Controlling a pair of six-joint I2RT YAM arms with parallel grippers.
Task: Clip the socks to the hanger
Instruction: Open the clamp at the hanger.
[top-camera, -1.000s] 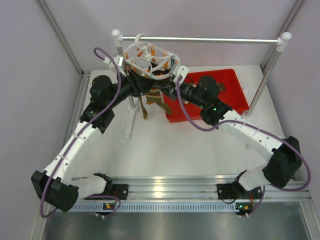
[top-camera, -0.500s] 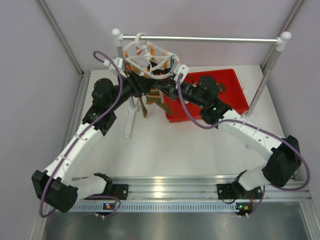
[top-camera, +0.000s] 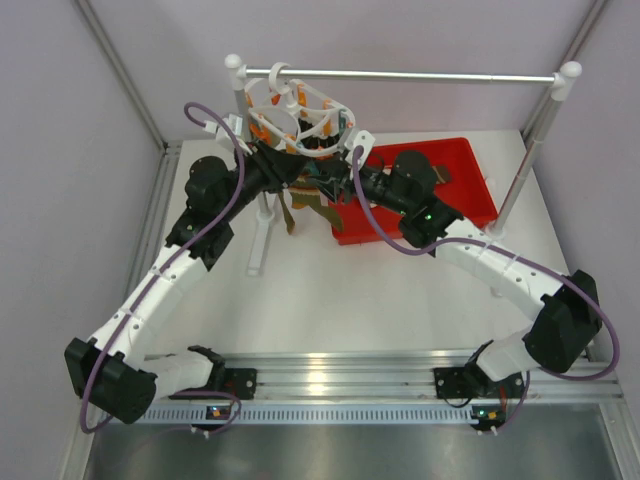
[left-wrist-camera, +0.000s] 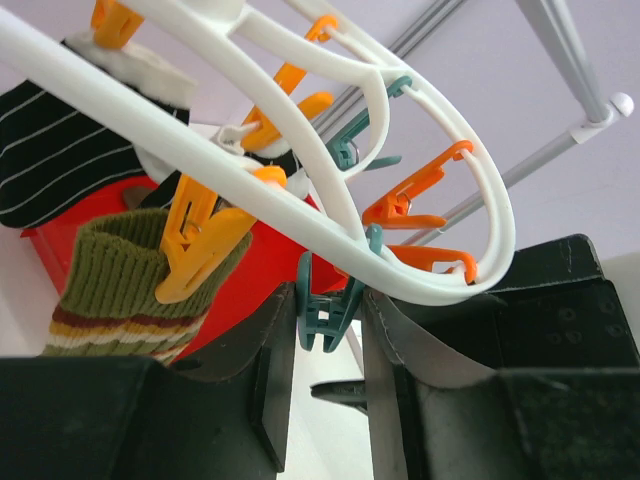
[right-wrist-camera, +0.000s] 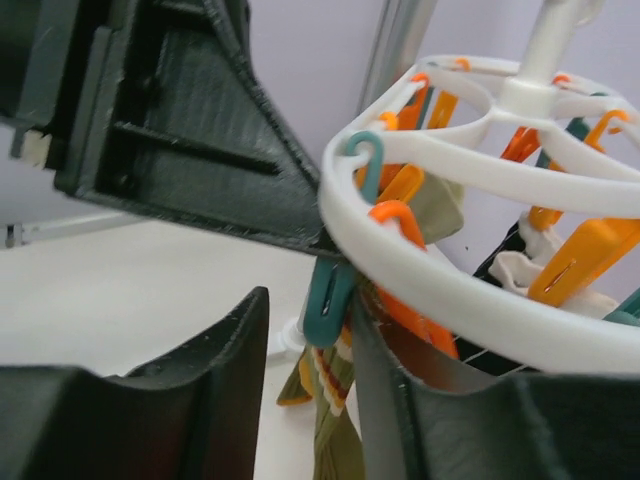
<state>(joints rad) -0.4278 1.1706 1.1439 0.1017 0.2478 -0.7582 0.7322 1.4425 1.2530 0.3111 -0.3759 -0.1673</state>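
Note:
The white hanger (top-camera: 297, 118) hangs by its hook from the rail, tilted, with orange and teal clips. My left gripper (top-camera: 289, 167) (left-wrist-camera: 328, 345) is under its rim and shut on a teal clip (left-wrist-camera: 330, 308). In the right wrist view that teal clip (right-wrist-camera: 328, 298) is empty, with an olive striped sock (right-wrist-camera: 340, 400) hanging behind it. My right gripper (top-camera: 326, 178) (right-wrist-camera: 308, 335) is open around the clip; its left finger (right-wrist-camera: 200, 400) stands apart from it. An orange clip (left-wrist-camera: 200, 245) holds another olive ribbed sock (left-wrist-camera: 115, 290). A black striped sock (left-wrist-camera: 50, 150) hangs behind.
The silver rail (top-camera: 400, 78) spans two white-capped posts, the left post (top-camera: 262, 215) standing right beside the arms. A red bin (top-camera: 440, 190) sits at the back right, under my right forearm. Clipped socks dangle below the hanger (top-camera: 298, 208).
The hanger has tipped up and shifted slightly towards the rail, with my left gripper beneath it. The right arm has barely moved.

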